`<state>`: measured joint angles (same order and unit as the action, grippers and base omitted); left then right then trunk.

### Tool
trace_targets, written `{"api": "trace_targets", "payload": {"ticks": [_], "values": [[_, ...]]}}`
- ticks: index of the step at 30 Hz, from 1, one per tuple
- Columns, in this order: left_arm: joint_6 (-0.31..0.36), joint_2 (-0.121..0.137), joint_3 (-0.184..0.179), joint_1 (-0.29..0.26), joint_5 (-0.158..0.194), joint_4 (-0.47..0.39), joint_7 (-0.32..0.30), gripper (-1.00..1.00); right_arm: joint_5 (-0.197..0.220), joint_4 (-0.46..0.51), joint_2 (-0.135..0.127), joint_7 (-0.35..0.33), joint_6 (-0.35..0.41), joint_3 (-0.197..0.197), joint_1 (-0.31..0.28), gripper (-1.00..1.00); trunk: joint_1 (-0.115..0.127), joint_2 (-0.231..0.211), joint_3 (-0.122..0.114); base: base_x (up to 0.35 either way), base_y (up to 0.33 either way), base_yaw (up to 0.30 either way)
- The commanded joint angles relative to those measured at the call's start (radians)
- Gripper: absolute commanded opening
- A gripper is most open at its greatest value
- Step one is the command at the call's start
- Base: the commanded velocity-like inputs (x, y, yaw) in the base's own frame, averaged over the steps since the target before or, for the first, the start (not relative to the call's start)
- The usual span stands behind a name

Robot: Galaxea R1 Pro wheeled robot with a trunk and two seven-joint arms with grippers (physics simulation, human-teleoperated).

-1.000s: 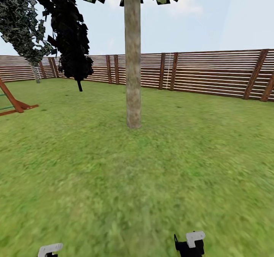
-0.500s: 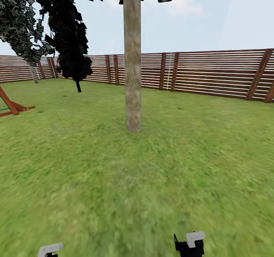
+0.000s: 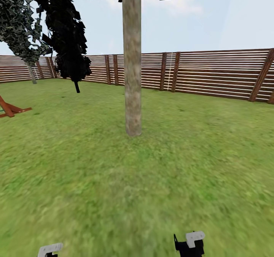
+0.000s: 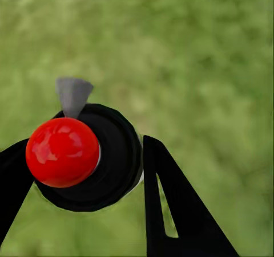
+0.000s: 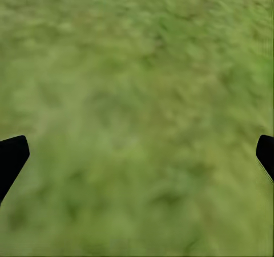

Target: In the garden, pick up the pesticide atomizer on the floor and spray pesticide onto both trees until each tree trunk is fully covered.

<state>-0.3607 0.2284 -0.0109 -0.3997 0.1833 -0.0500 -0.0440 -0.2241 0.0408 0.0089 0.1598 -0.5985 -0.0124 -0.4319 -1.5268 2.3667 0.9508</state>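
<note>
Two grippers: left gripper clamps the unlabelled atomizer; right gripper gapes empty.

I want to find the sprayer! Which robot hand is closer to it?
Left. The left gripper has its fingers closed around the sprayer. The right gripper hangs open over grass.

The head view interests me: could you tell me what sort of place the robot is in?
Most likely a fenced back garden: a grass lawn, a slatted wooden fence around it, and a tall bare tree trunk ahead.
</note>
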Motion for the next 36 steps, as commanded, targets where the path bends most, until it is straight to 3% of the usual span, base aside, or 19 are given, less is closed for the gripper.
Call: {"api": "trace_targets", "payload": {"ticks": [1, 36], "values": [[-0.003, 0.000, -0.001, -0.001, 0.008, 0.001, -0.005, -1.00, -0.011, -0.001, 0.000, 0.009, -0.001, -0.001, -0.001, 1.00, 0.000, 0.000, 0.001, 0.336, 0.000, 0.000], [-0.002, 0.000, -0.001, -0.001, 0.008, 0.001, -0.005, -1.00, -0.010, -0.001, 0.003, 0.010, -0.001, -0.001, -0.001, 1.00, 0.000, 0.000, 0.011, 0.336, 0.012, 0.000]]}}
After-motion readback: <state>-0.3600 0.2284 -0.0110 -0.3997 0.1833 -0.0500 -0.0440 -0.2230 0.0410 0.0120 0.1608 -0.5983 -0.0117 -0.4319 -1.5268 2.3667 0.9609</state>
